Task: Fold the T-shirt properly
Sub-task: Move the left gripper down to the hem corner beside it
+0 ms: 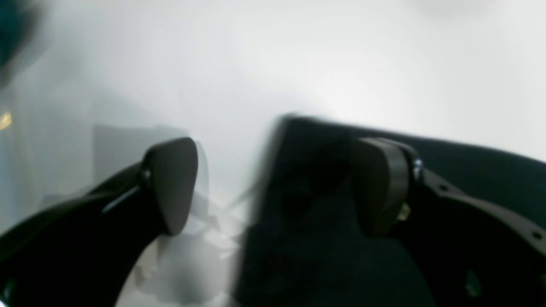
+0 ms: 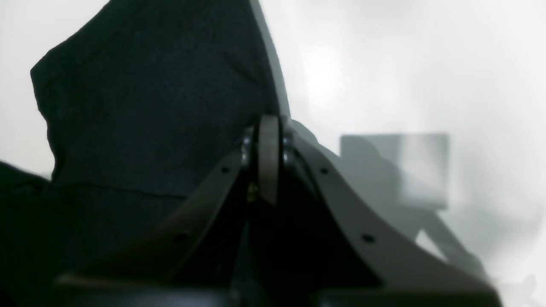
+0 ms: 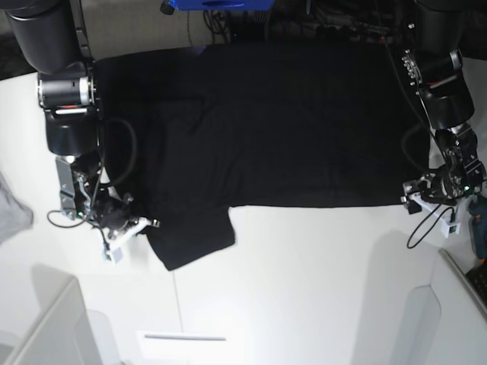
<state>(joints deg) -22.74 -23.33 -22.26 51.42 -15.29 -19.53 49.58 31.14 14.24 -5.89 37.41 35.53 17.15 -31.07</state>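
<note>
The black T-shirt (image 3: 281, 122) lies spread flat on the white table (image 3: 304, 281), plain side up, with one short sleeve (image 3: 190, 236) pointing toward the front. My left gripper (image 3: 412, 195) is at the shirt's front right corner. In the left wrist view the left gripper (image 1: 275, 183) is open, and that black corner (image 1: 307, 170) lies between its pads, close to the right one. My right gripper (image 3: 149, 223) is at the sleeve's left edge. In the right wrist view the right gripper (image 2: 268, 157) has its pads pressed together beside the sleeve (image 2: 149, 106). Whether cloth is pinched between them does not show.
A small light grey cloth (image 3: 11, 213) lies at the table's left edge. Pale bin walls rise at the front left (image 3: 46, 327) and front right (image 3: 456, 304). A white slip (image 3: 183, 337) lies near the front edge. A blue object (image 3: 217, 4) sits behind the shirt.
</note>
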